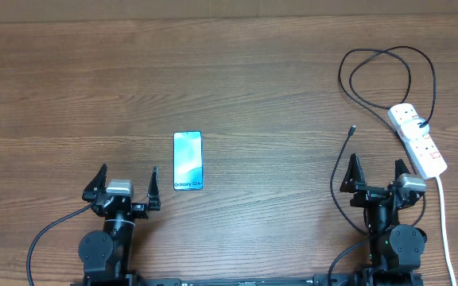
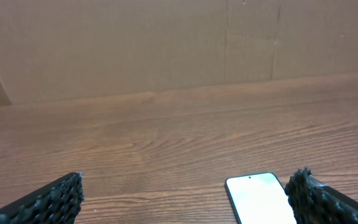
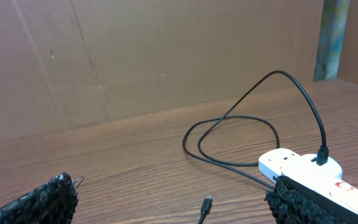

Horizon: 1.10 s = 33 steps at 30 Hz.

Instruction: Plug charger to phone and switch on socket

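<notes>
The phone (image 1: pixel 188 160) lies flat on the wooden table with its light-blue screen up, just ahead and to the right of my left gripper (image 1: pixel 129 173). In the left wrist view the phone (image 2: pixel 260 199) sits beside the right fingertip of that gripper (image 2: pixel 187 193), which is open and empty. The charger's small black plug (image 1: pixel 351 129) lies free on the table just ahead of my right gripper (image 1: pixel 377 164). Its cable loops back to the white socket (image 1: pixel 417 139). In the right wrist view the plug (image 3: pixel 207 203) lies between the open jaws of that gripper (image 3: pixel 171 193), and the socket (image 3: pixel 303 168) is at its right fingertip.
The socket's white cord (image 1: pixel 444 214) runs toward the front edge, right of my right arm. The charger's black cable loops wide across the back right of the table. A brown cardboard wall stands behind the table.
</notes>
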Each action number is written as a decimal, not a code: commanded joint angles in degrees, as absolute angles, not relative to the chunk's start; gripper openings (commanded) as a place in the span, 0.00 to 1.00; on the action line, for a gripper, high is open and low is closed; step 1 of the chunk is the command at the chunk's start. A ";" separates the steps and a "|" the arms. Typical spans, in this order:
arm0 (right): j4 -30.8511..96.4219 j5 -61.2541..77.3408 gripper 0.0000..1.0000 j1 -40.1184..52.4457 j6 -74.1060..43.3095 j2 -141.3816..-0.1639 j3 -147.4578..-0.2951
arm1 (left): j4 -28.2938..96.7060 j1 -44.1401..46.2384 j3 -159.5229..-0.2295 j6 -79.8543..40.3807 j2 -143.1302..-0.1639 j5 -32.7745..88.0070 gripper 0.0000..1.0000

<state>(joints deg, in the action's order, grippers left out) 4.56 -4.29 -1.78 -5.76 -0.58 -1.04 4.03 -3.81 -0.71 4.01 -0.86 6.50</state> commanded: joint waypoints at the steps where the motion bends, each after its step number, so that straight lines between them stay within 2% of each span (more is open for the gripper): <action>1: 4.38 -4.19 1.00 -1.89 -5.52 -0.16 -0.45 | 3.84 -4.27 -0.27 3.68 -0.25 7.09 1.00; 33: 4.38 -4.19 1.00 -1.89 -5.52 -0.16 -0.45 | 3.81 -4.27 -0.27 5.19 -0.25 7.07 0.99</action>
<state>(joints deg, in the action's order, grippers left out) 4.56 -4.29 -1.78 -5.78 -0.58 -1.04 4.03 -3.81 -0.71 4.49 -0.86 6.50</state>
